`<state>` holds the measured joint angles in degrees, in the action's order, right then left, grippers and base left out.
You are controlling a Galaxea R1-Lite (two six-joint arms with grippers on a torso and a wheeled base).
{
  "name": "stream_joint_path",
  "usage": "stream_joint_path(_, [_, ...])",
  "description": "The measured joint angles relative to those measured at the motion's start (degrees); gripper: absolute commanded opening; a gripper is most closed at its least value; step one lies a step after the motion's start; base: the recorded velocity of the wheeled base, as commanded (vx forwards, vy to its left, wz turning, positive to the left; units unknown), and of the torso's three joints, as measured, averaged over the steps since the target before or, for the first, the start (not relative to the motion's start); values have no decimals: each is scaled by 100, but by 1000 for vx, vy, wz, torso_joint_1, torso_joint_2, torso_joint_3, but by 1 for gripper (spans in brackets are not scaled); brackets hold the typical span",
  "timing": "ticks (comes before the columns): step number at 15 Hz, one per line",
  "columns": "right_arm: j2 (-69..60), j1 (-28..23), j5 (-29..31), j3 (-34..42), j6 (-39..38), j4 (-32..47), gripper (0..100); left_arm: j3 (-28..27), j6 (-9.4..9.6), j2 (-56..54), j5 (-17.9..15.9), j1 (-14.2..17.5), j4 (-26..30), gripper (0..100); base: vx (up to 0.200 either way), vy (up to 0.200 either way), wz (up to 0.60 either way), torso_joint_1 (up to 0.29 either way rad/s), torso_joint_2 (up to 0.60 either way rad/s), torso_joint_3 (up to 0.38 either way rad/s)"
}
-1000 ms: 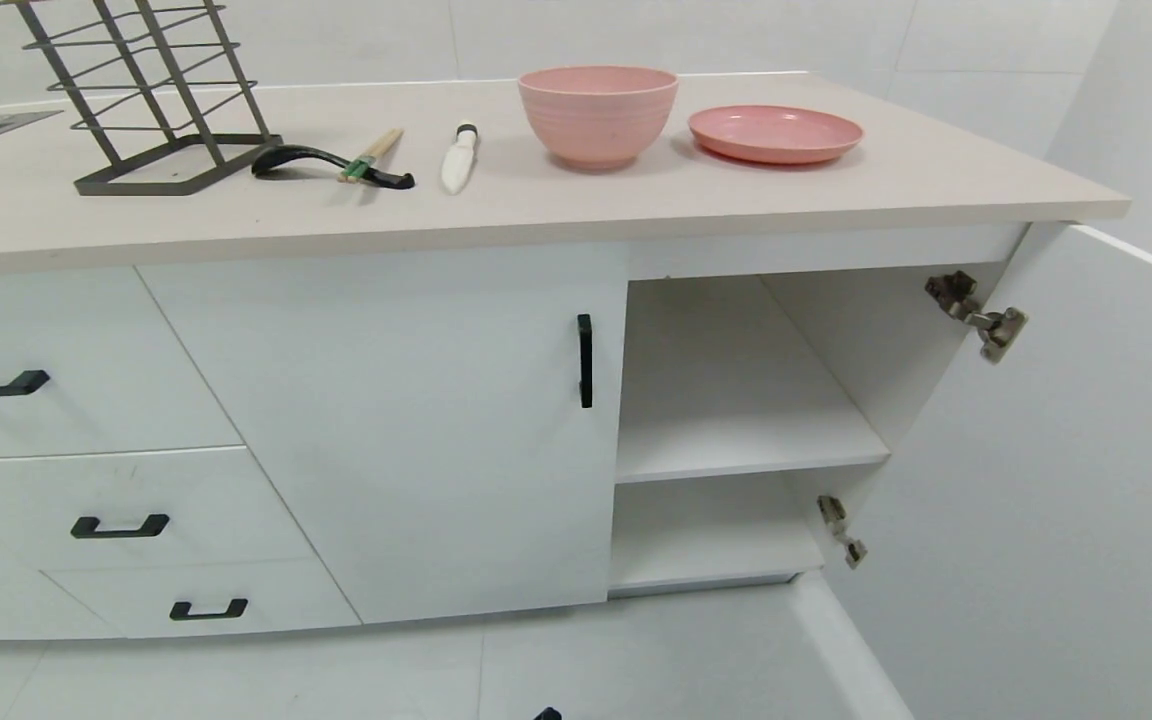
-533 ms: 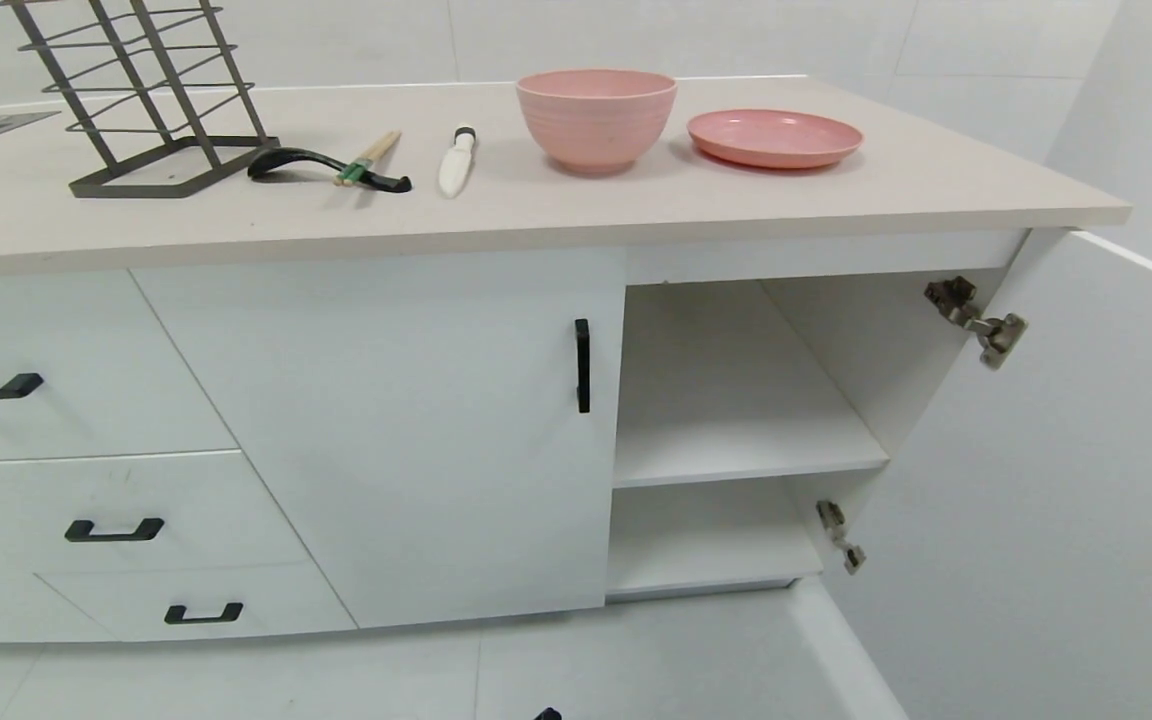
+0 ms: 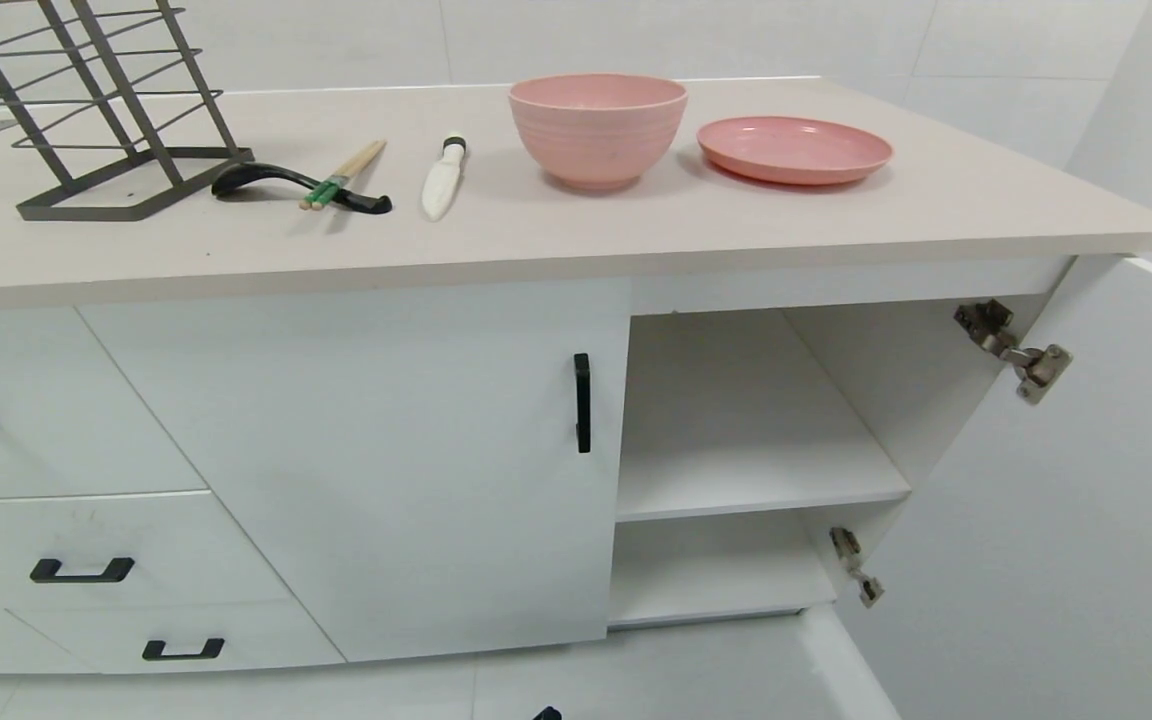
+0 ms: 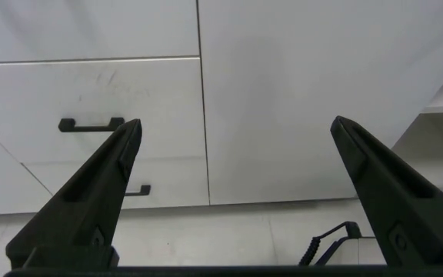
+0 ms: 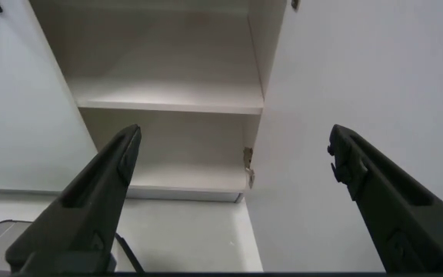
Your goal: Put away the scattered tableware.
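On the beige countertop [image 3: 636, 235] stand a pink bowl [image 3: 597, 128] and, to its right, a flat pink plate [image 3: 793, 149]. Left of the bowl lie a white knife [image 3: 441, 180], a pair of wooden chopsticks [image 3: 341, 175] and a black ladle [image 3: 296, 186]. My left gripper [image 4: 235, 132] is open, low in front of the closed cabinet door and drawers. My right gripper [image 5: 235, 138] is open too, facing the open cabinet's shelves [image 5: 168, 100]. Neither holds anything.
A dark wire rack [image 3: 96, 110] stands at the counter's left. The right cabinet door [image 3: 1066, 520] hangs wide open, showing two bare shelves [image 3: 746, 470]. The closed door has a black handle [image 3: 582, 402]; drawers with black handles [image 3: 82, 571] lie to the left.
The whole head view has shifted: the counter and cabinet now sit lower and larger in the picture, so the camera moved. The tableware itself has not moved.
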<state>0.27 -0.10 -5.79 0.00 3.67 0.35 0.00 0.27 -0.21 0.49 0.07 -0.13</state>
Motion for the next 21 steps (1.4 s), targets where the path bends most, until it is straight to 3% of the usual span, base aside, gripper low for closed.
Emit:
stream_joint_path(6, [0, 2, 0, 0, 7, 2, 100, 0, 0, 2, 16, 0, -2, 100, 0, 0, 0, 0, 0, 0])
stream_joint_path(9, [0, 0, 0, 0, 0, 0, 100, 0, -6, 5, 13, 0, 0, 100, 200, 0, 0, -1, 1, 9])
stream_joint_path(17, [0, 0, 5, 0, -1, 0, 100, 0, -27, 11, 17, 0, 0, 100, 0, 0, 0, 0, 0, 0])
stream_joint_path(21, [0, 0, 10, 0, -1, 2, 100, 0, -27, 11, 20, -2, 0, 100, 0, 0, 0, 185, -101, -71])
